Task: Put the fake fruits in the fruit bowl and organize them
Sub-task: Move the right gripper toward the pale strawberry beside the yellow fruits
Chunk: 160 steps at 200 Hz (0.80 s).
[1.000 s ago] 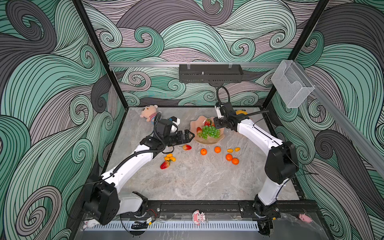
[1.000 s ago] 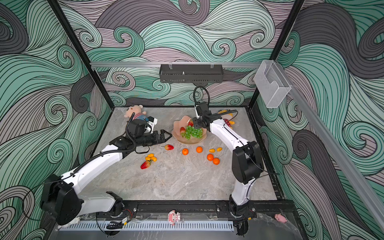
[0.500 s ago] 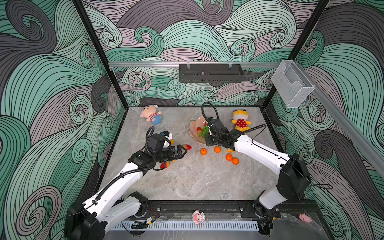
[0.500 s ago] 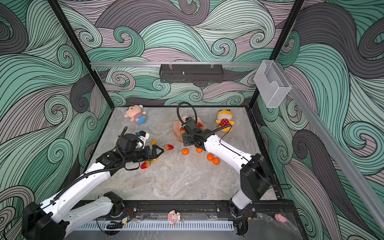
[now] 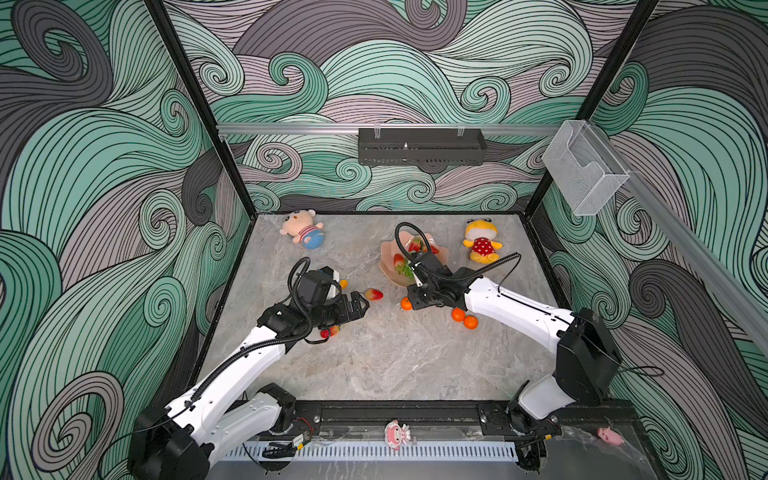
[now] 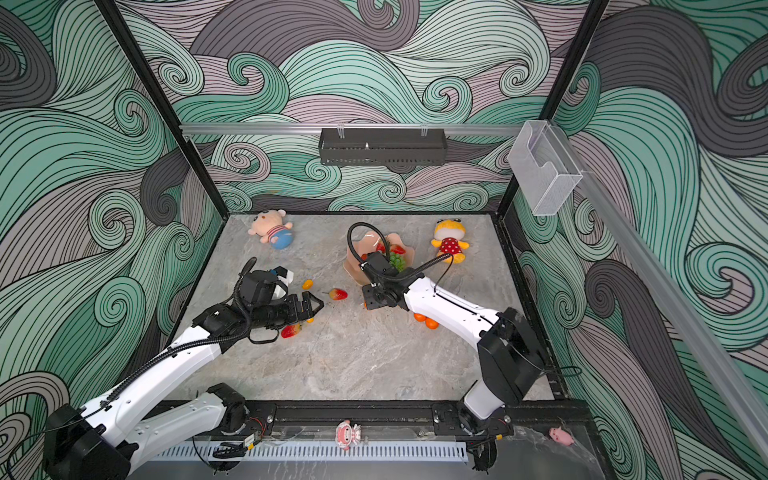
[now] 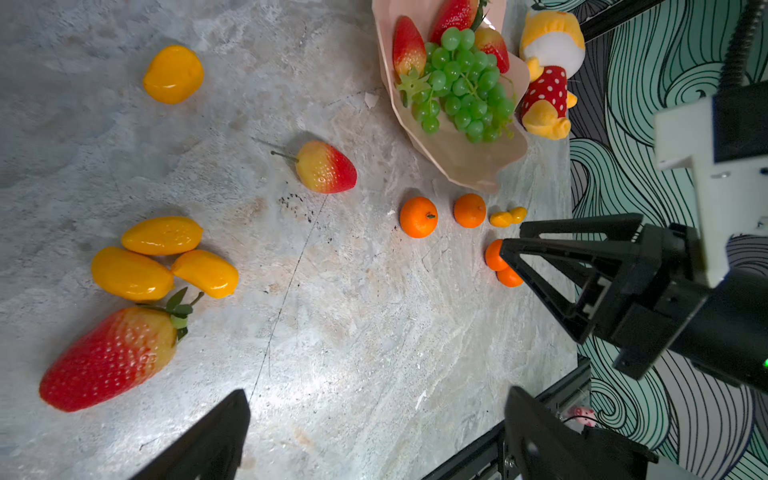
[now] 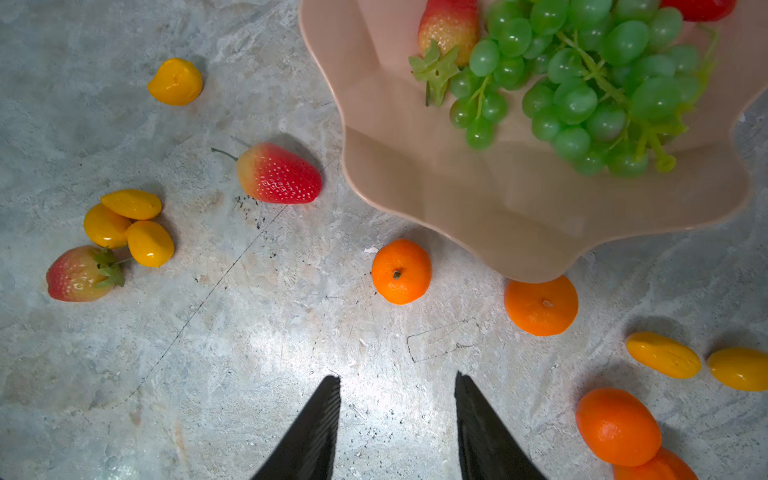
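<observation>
Pulling the right gripper (image 8: 397,378) back off the salmon-pink scalloped glossy bowl (image 8: 478,199) since a second ago, jaws partly spread and empty, now hovering by a round orange plastic tangerine (image 8: 401,271) just beside the bowl. Drawing the left gripper (image 5: 359,304) back too, wide open, empty. Leaving the green plastic grape bunch (image 8: 582,95) lying inside the bowl.
</observation>
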### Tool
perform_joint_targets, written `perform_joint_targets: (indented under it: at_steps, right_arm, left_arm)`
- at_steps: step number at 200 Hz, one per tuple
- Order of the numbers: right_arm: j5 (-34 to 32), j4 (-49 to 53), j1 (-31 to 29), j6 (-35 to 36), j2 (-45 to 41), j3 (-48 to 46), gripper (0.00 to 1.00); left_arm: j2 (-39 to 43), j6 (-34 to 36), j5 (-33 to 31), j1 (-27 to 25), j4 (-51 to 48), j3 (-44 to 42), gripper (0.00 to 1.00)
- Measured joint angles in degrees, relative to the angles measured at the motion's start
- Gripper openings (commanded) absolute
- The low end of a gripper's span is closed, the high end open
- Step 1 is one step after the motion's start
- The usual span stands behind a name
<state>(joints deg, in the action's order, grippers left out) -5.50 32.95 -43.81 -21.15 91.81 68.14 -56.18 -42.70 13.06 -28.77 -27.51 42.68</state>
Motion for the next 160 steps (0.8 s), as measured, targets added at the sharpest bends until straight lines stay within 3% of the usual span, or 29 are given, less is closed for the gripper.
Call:
perform_joint_targets:
  at_steps: [72,160]
  right_arm:
    - [3.23,2.69,-3.93,4.46,12.13,10.93,0.40]
    - [2.82,6.93,-9.16,12.61,24.63,25.86,0.41]
  left_arm:
    - [2.71,-0.02,-1.73,3.21,0.11,-1.22,0.99]
    - [8.50,-2.01,6.16,20.31,1.66,-6.32,0.99]
